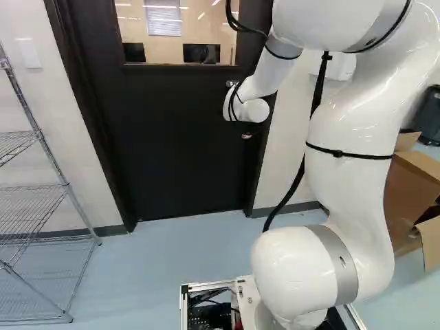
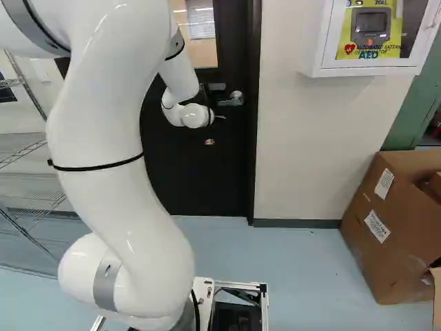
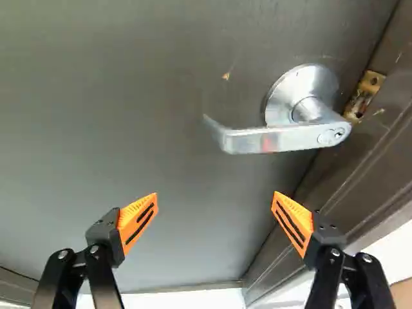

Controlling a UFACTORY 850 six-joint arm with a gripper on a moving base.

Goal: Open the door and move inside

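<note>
Cream walls (image 2: 296, 138) meet a pale blue floor (image 2: 296, 276). A wire rack (image 1: 49, 163) stands at the left base view's left; at the right base view's right, a white cabinet (image 2: 365, 71) hangs higher than a cardboard box (image 2: 396, 255). A window (image 1: 199, 34) shows a blind (image 1: 163, 19).

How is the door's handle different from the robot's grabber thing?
The handle is shiny silver metal; the gripper is black with orange pads. The handle is a single lever, while the gripper has two fingers, spread open. The handle is mounted on the door; the gripper isn't touching it. Both are in front of the door's dark face.
</note>
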